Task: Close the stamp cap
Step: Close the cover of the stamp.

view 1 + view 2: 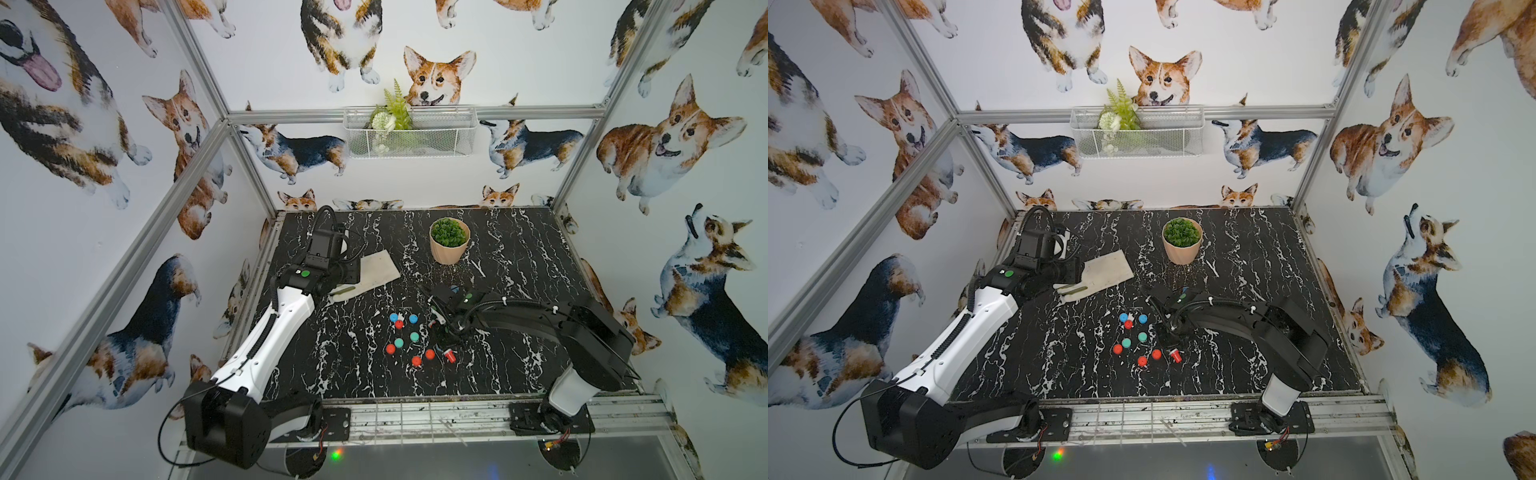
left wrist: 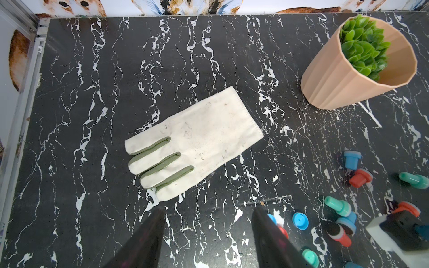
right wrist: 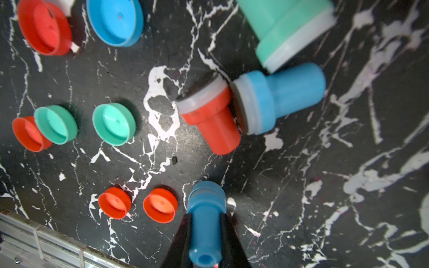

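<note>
My right gripper (image 3: 206, 217) is shut on the handle of a blue stamp (image 3: 206, 197), wide end pointing down over the black marble table (image 3: 301, 185). Whether a cap sits on that end I cannot tell. Loose caps lie open side up nearby: a blue cap (image 3: 115, 22), teal caps (image 3: 113, 124) and red caps (image 3: 160, 205). In both top views the right gripper (image 1: 441, 332) (image 1: 1170, 330) hangs just right of the cap cluster (image 1: 409, 336). My left gripper (image 2: 209, 208) is open and empty, above bare table beside a glove.
A red stamp (image 3: 209, 120), a blue stamp (image 3: 278, 99) and a teal stamp (image 3: 290, 30) lie on their sides. A white gardening glove (image 2: 195, 141) lies flat at the back left. A beige plant pot (image 1: 449, 241) stands at the back.
</note>
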You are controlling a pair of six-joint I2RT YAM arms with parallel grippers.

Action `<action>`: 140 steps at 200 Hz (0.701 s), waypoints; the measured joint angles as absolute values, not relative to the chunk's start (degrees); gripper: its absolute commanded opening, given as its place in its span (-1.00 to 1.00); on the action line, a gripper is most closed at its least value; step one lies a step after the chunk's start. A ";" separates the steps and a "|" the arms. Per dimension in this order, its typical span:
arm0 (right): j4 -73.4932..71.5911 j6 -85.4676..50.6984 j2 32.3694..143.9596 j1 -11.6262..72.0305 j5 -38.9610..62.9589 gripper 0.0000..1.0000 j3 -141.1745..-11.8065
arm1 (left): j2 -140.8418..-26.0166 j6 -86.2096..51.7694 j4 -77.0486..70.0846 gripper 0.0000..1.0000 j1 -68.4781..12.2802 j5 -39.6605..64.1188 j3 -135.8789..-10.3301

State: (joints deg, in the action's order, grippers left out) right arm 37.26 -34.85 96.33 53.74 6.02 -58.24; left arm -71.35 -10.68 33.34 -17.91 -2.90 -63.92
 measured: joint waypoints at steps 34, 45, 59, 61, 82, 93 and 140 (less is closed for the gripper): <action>39.72 -34.50 98.61 54.39 4.54 -1.00 -59.96 | -71.35 -10.68 33.34 0.27 -17.91 -2.90 -63.92; 40.45 -34.37 99.37 54.63 4.27 -1.00 -60.53 | -71.35 -10.68 33.34 0.27 -17.91 -2.90 -63.92; 41.32 -34.15 100.31 54.98 3.60 -1.00 -61.28 | -71.35 -10.68 33.34 0.27 -17.91 -2.90 -63.92; 41.43 -34.15 100.44 55.05 3.46 -1.00 -61.41 | -71.35 -10.68 33.34 0.27 -17.91 -2.90 -63.92; 42.87 -33.28 101.82 55.70 2.39 -1.00 -62.50 | -71.35 -10.68 33.34 0.27 -17.91 -2.92 -63.92; 43.66 -33.30 102.45 56.18 1.67 -1.00 -63.02 | -71.35 -10.68 33.34 0.27 -17.91 -2.94 -63.92; 43.81 -33.36 102.67 58.00 -0.95 -1.00 -63.16 | -71.33 -10.68 33.34 0.27 -17.91 -3.14 -63.92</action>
State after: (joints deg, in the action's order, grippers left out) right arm 43.81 -33.36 102.67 58.00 -0.95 -63.16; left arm -71.33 -10.68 33.34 -17.91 -3.14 -63.92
